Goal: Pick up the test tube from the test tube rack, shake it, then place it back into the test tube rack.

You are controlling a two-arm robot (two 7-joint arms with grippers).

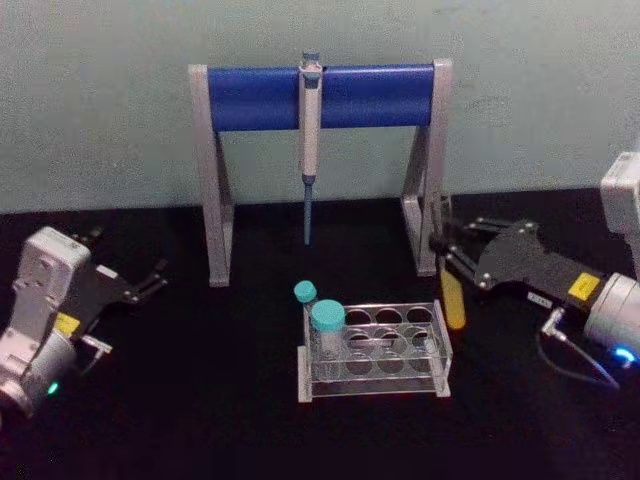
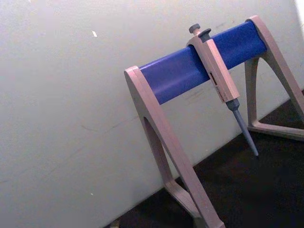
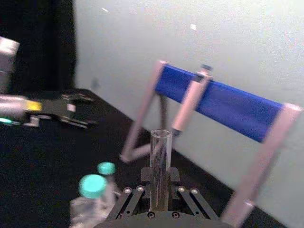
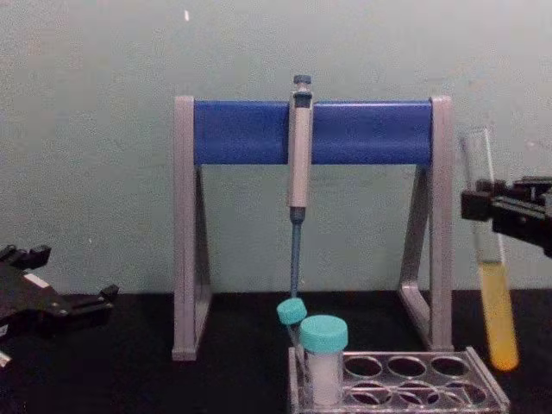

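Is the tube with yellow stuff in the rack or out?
Out. The right gripper holds the test tube upright, beside the test tube rack.

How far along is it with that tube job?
Done: the test tube is out of the test tube rack, held just right of it by the right hand. Whether it's been shaken can't be told; putting it back remains. The left hand idles at left.

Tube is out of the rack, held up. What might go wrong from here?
The test tube has no cap and holds yellow liquid, so hard shaking in the right pincer may spill it. It hangs close to a leg of the pipette stand; a wide swing may strike it. On return, its tip could miss a hole and hit the rim of the test tube rack. The left pincer sits parked at the left.
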